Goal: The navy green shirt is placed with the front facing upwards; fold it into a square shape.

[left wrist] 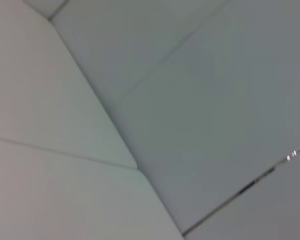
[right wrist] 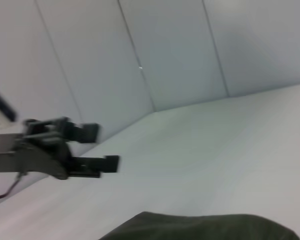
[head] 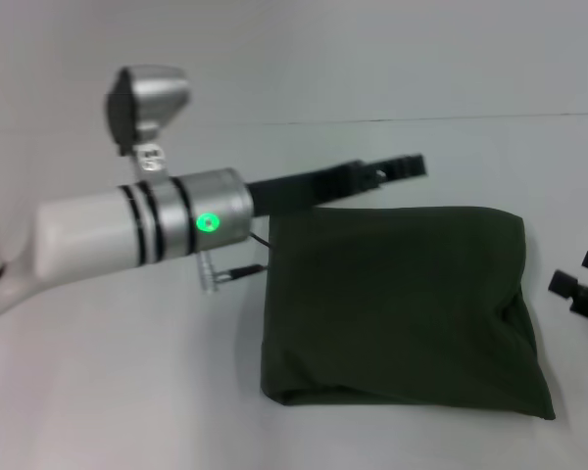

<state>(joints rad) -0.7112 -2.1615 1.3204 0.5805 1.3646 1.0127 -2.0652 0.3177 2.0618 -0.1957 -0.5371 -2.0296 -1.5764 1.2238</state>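
White tabletop [head: 127,392] fills our head view, meeting a pale wall [head: 372,59] behind it. On the table, a little to our right of centre, lies the navy green shirt [head: 402,304], folded into a compact, roughly square bundle. Its plain dark olive side faces up, with soft folded edges along the near side and a few creases toward the right corner. No lettering shows.

Our left arm [head: 127,230] reaches across from the left, raised above the table, with a green light glowing on its silver wrist ring. The left gripper [head: 397,168] hangs just past the middle of the shirt's far edge. In the right wrist view its two black fingers [right wrist: 97,132] stand apart with a clear gap between them, and they hold nothing.

Our right gripper [head: 580,284] shows only as black tips at the right edge, near the shirt's right side but apart from it. We cannot tell how far open it is.
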